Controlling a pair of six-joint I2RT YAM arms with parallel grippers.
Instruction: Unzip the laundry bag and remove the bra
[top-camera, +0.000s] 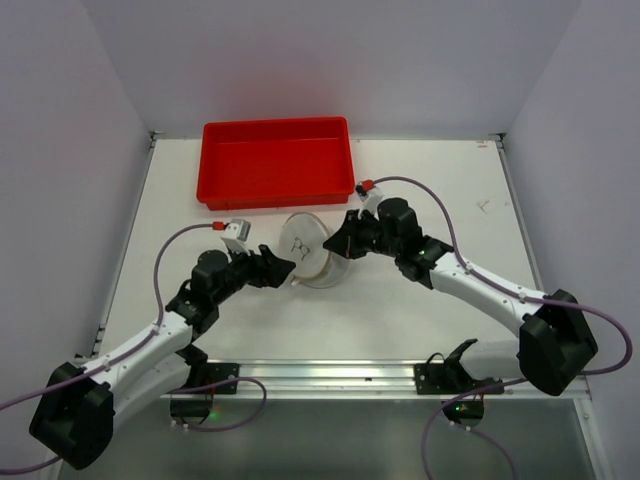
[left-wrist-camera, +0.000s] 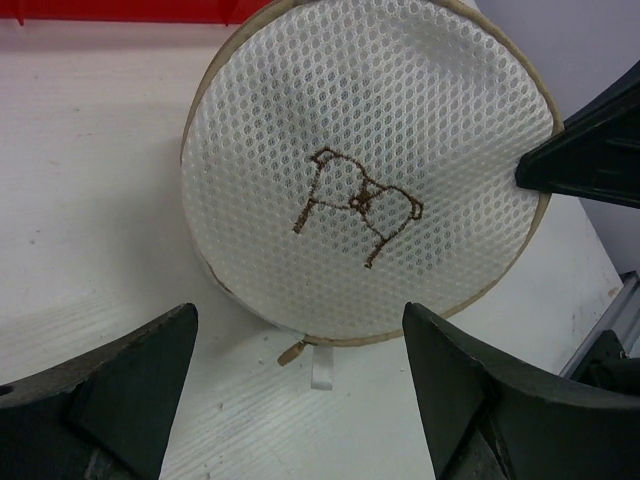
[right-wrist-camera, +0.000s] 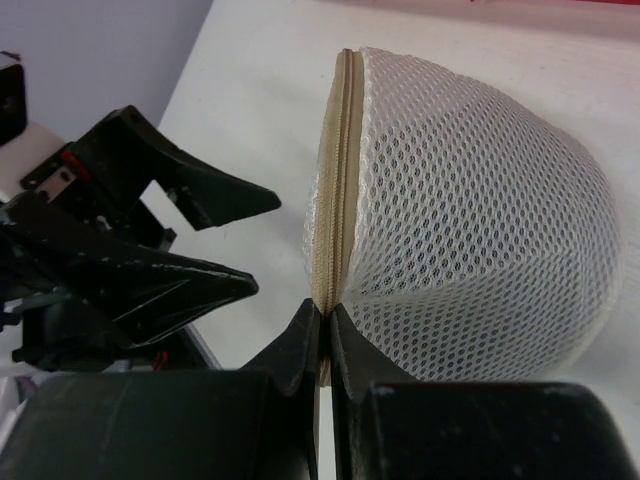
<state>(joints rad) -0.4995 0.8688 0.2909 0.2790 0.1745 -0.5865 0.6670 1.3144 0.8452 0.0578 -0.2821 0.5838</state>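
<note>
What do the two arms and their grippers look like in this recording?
The left arm and right arm have white shells, black joints and bulky black bases. The left gripper and right gripper are black with wedge-shaped fingers. A lilac cable runs along each arm to a small white-and-red wrist module.

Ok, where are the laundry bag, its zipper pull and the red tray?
laundry bag (left-wrist-camera: 420, 120), left wrist view, mesh lid face.
zipper pull (left-wrist-camera: 293, 352), left wrist view, tan tab at the bottom rim.
red tray (top-camera: 275, 165), top external view, bare floor.
</note>
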